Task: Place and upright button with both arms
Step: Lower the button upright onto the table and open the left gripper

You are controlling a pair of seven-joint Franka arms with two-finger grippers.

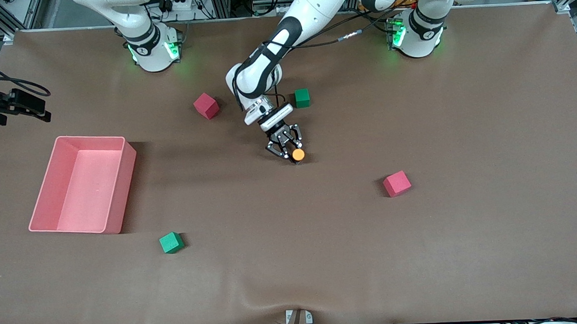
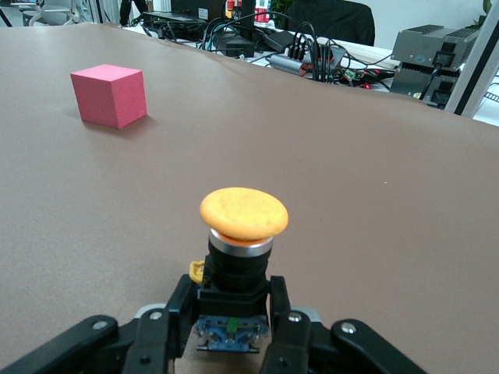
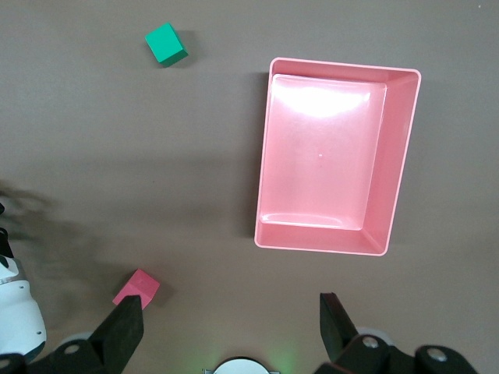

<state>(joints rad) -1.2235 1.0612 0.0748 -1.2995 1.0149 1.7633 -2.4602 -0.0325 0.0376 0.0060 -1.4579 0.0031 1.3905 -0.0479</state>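
The button [image 1: 298,154] has a round orange cap [image 2: 243,212] on a black body and stands upright, cap up, low over the middle of the table. My left gripper [image 1: 292,153] is shut on the button's black base, one finger [image 2: 171,319] on each side. The left arm reaches in from its base to that spot. My right gripper [image 3: 231,312] hangs high over the table by its own base, open, with nothing between its fingers [image 3: 125,331]. In the front view the right gripper is at the left edge.
A pink bin [image 1: 124,188] [image 3: 261,156] sits toward the right arm's end. Red cubes [image 1: 206,105] [image 1: 396,183] and green cubes [image 1: 302,97] [image 1: 171,242] lie scattered around the middle. One red cube [image 2: 109,95] shows in the left wrist view.
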